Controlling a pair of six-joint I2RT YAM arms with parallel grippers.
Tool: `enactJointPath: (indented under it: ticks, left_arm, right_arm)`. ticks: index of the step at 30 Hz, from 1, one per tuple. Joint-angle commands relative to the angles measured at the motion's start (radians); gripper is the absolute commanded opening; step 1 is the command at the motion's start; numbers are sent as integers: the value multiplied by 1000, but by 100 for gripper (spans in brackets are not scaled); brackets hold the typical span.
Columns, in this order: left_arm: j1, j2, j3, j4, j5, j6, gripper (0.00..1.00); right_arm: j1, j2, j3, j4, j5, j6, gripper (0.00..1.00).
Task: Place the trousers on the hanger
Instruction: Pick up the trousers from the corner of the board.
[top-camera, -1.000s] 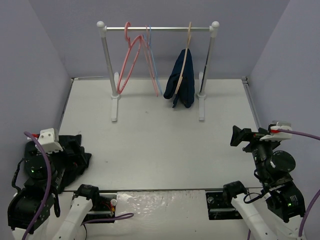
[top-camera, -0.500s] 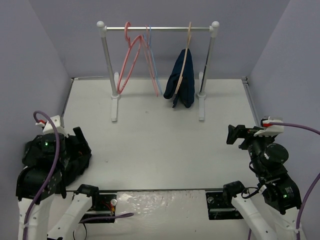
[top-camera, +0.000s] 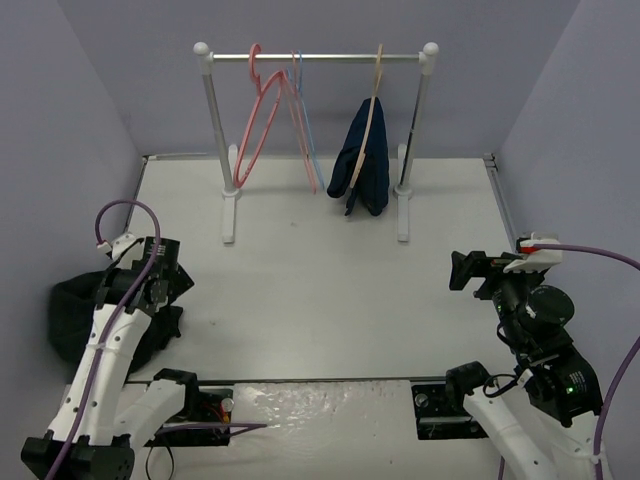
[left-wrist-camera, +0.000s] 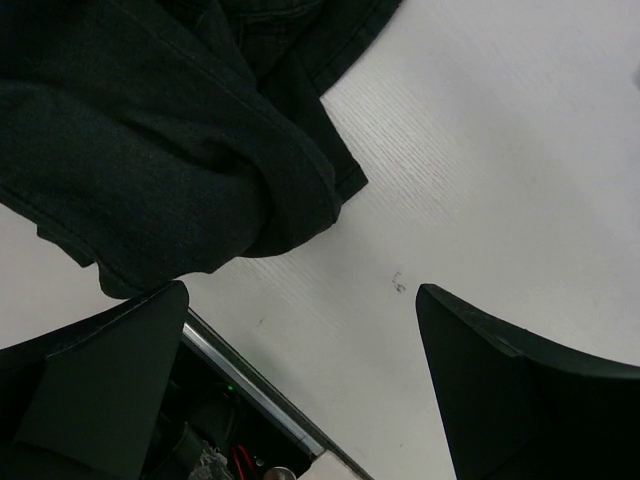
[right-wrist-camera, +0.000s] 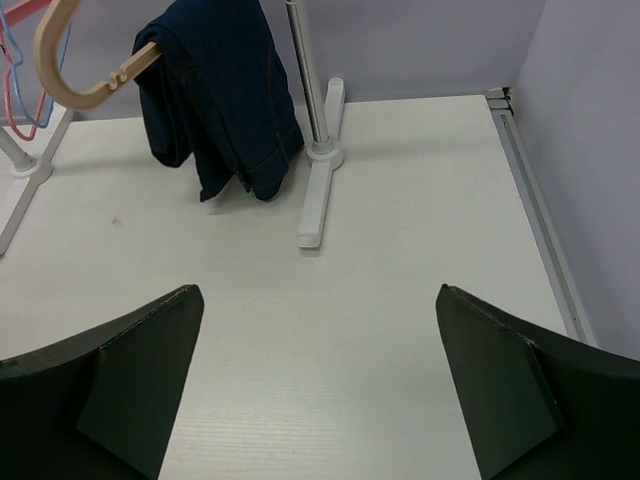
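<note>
The black trousers (top-camera: 72, 312) lie in a crumpled heap at the near left of the table; in the left wrist view they (left-wrist-camera: 150, 130) fill the upper left. My left gripper (top-camera: 162, 282) is open and empty, hovering above the heap's right edge, with bare table between its fingers (left-wrist-camera: 300, 290). The salmon-pink hanger (top-camera: 262, 118) hangs on the rail (top-camera: 320, 57) at the back left, bare. My right gripper (top-camera: 462, 270) is open and empty at the right, pointing toward the rack (right-wrist-camera: 320, 290).
A thin light-blue hanger (top-camera: 305, 125) hangs beside the pink one. A tan hanger (top-camera: 374, 95) carries a navy-blue garment (top-camera: 362, 165), also in the right wrist view (right-wrist-camera: 225, 100). The rack's white feet (top-camera: 230, 215) stand on the table. Purple walls close in both sides.
My left gripper has come down toward the trousers heap and turned, shifting slightly to the right. My right gripper has shifted slightly left. The trousers stay in their heap.
</note>
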Motion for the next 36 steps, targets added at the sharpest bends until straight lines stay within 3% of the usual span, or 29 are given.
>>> enactJointPath:
  ticks: [1, 7, 14, 17, 21, 24, 25, 30, 36]
  left_arm:
    - [93, 33, -34, 50, -70, -108, 97]
    - [299, 41, -123, 144, -12, -79, 97]
    - [380, 100, -179, 229, 22, -85, 96]
    - [402, 118, -205, 256, 25, -91, 81]
    - [425, 119, -257, 295, 40, -91, 43]
    - [426, 114, -284, 332, 89, -69, 6]
    - [426, 108, -294, 352, 121, -57, 0]
    - [401, 36, -317, 434, 315, -53, 0]
    - [87, -70, -221, 399, 306, -178, 0]
  right_arm:
    - [24, 20, 22, 70, -14, 2, 100]
    - [66, 40, 19, 72, -9, -11, 100]
    - [104, 81, 19, 77, -8, -19, 100]
    - [118, 85, 14, 78, -5, -27, 100]
    - [139, 88, 2, 83, 6, -34, 100]
    - [151, 93, 0, 86, 9, -40, 100]
    - [157, 97, 0, 88, 10, -41, 100]
    - [165, 123, 12, 98, 2, -39, 100]
    - [169, 186, 37, 104, -31, -28, 100]
